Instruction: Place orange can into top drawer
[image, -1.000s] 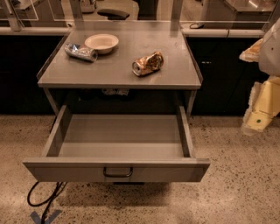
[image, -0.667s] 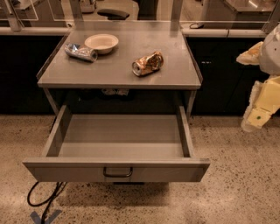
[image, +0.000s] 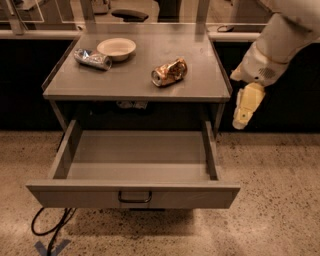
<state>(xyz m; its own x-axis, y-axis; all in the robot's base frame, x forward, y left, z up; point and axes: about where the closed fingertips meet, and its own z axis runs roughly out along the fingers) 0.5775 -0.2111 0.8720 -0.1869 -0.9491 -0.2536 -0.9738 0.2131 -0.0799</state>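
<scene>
The orange can (image: 169, 72) is lying on its side on the table (image: 130, 85), a little right of the middle of its top, with its silver end pointing toward the table's front left. The top drawer (image: 75, 195) is standing pulled out from under the table's front edge, with its bare floor showing. The gripper (image: 242, 117) is hanging off the table's right side, roughly level with the tabletop and well apart from the can. Nothing is showing in it, and it is fully open.

I am judging the step in hand to be the reach for the can. To do it well, the arm should be rising above the table's right edge before it is swinging inward, so the rim is not getting knocked. Coming down from above and closing across the can's short width looks best (it is dented, so it may be rolling or slipping under a sideways nudge). The bowl (image: 116, 48) and the silver-blue can (image: 92, 58) are sitting at the table's back left, away from that approach.
</scene>
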